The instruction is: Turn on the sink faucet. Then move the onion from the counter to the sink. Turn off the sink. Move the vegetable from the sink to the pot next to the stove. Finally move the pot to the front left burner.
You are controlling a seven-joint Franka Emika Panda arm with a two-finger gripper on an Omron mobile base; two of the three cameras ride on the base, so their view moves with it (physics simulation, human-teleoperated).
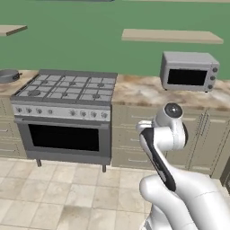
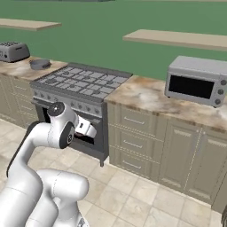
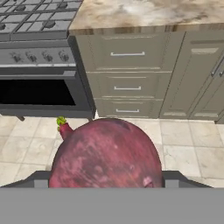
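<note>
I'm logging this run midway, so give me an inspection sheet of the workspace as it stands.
Surface: marbled counter beside the stove.
Job's things: reddish onion between the gripper's fingers, held over the floor in front of the cabinets; dark pot on the counter left of the stove.
Clutter: microwave, toaster.
Grippers: gripper closed on the onion.
Cables: nothing seen.
Surroundings: beige cabinets, tiled floor, green wall with shelves.
</note>
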